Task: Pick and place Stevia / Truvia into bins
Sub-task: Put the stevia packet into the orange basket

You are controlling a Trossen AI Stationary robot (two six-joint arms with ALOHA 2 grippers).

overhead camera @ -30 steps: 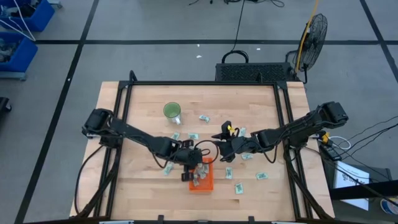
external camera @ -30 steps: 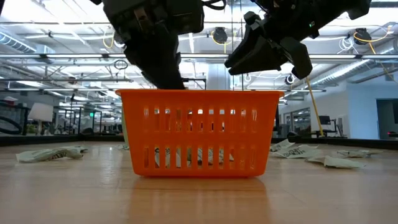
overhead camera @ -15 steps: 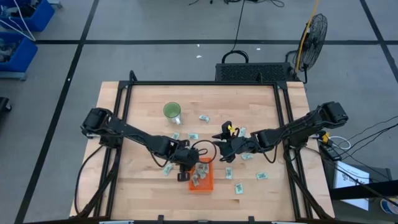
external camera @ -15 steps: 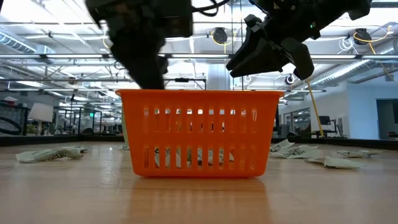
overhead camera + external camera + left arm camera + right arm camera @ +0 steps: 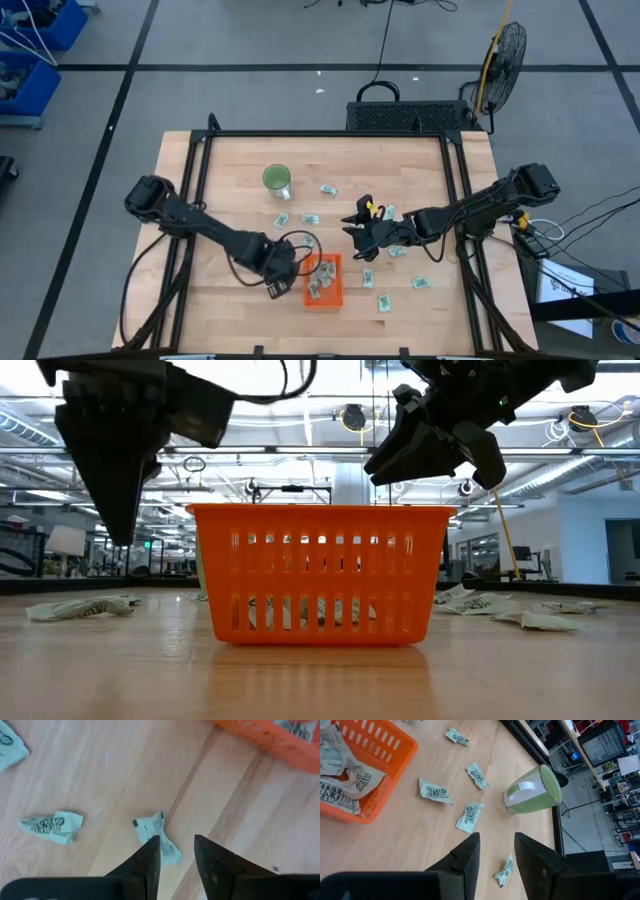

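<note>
Stevia sachet (image 5: pixel 156 834), light and crumpled beside the orange bin (image 5: pixel 325 283), is awaiting an edge pinch from the empty, parted left gripper (image 5: pixel 174 851).

The orange tray (image 5: pixel 270 740) is cut off at the frame's edge.

The table (image 5: pixel 240 170) was pale, smooth, matt wood. The tray (image 5: pixel 333 291) was slotted orange plastic. The sachets (image 5: pixel 156 836) were crumpled matt paper. The green cup (image 5: pixel 532 790) looked glossy.

A bright orange slotted plastic basket (image 5: pixel 324 281) holds pale green-and-white paper sachets (image 5: pixel 340 772) with dark lettering; beside it, a green mug (image 5: pixel 277 180) on light wood.
</note>
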